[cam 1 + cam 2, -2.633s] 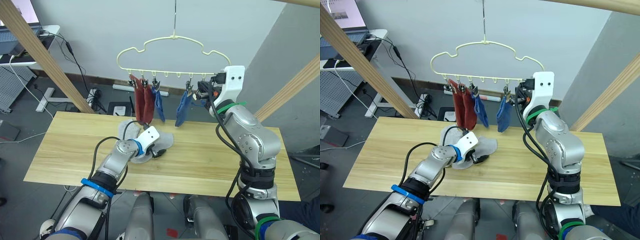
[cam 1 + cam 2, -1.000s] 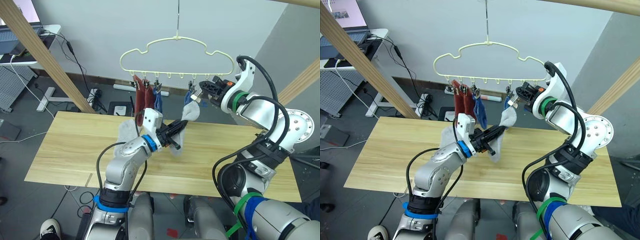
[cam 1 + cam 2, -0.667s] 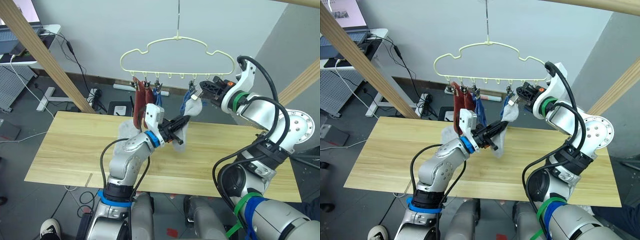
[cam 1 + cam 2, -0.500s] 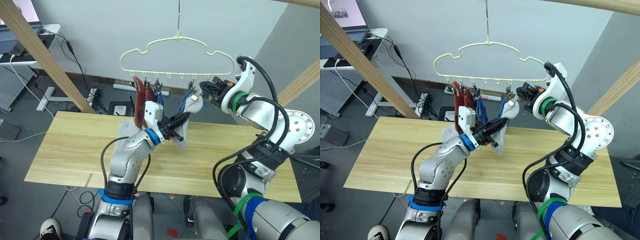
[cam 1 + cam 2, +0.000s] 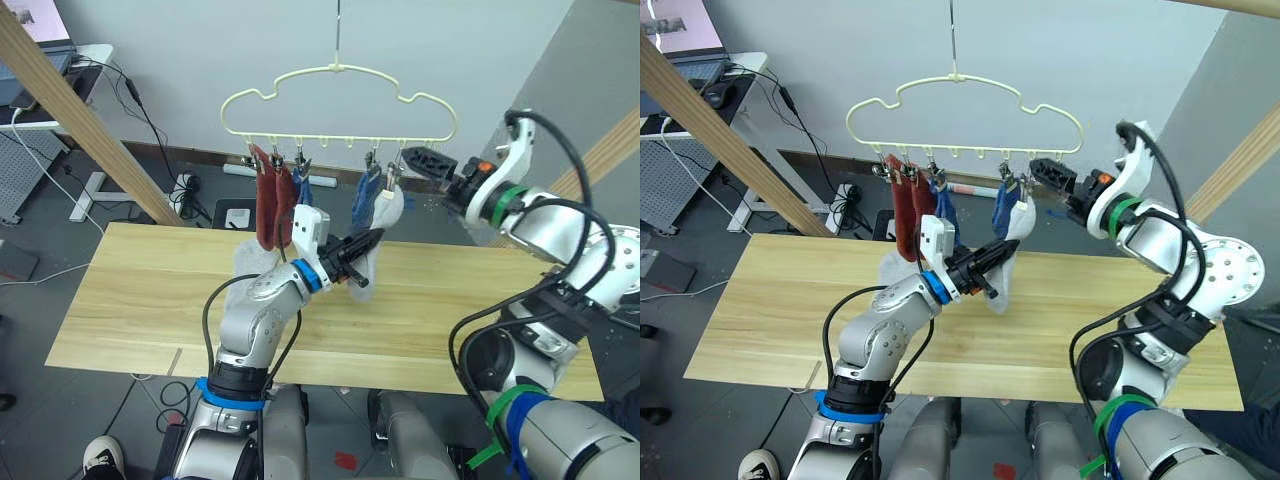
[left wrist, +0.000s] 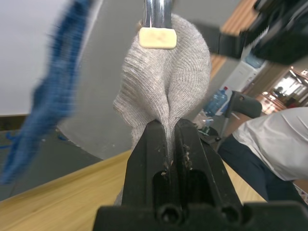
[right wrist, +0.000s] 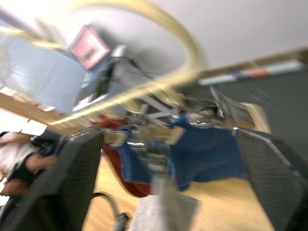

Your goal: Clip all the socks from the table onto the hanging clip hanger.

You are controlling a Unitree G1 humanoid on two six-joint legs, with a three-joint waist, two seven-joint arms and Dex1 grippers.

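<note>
1. Up over the counter (image 5: 130, 300), the left arm reaches forward with its elbow bent, and the left claw (image 5: 372, 240) is pinched shut on the middle of a light grey sock (image 5: 385, 215).
2. That sock's top edge sits in a metal clip (image 6: 155, 19) of the clip hanger (image 5: 340, 100), so it hangs from the hanger with its middle in the left claw; the left wrist view shows the knit fabric squeezed between the two black fingers (image 6: 149, 159).
3. Further right, the right arm is raised, and the right claw (image 5: 420, 160) is spread open just beside the hanger's right end, apart from the sock.
4. Also on the hanger: two rust red socks (image 5: 268, 205) at the left end, a blue sock (image 5: 303, 190) next to them, and another blue sock (image 5: 364, 203) just beside the grey one.
5. Behind the left forearm, a second light grey sock (image 5: 245, 262) lies on the counter.
6. Off to the left, a thick wooden pole (image 5: 80, 120) slants past the counter.
</note>
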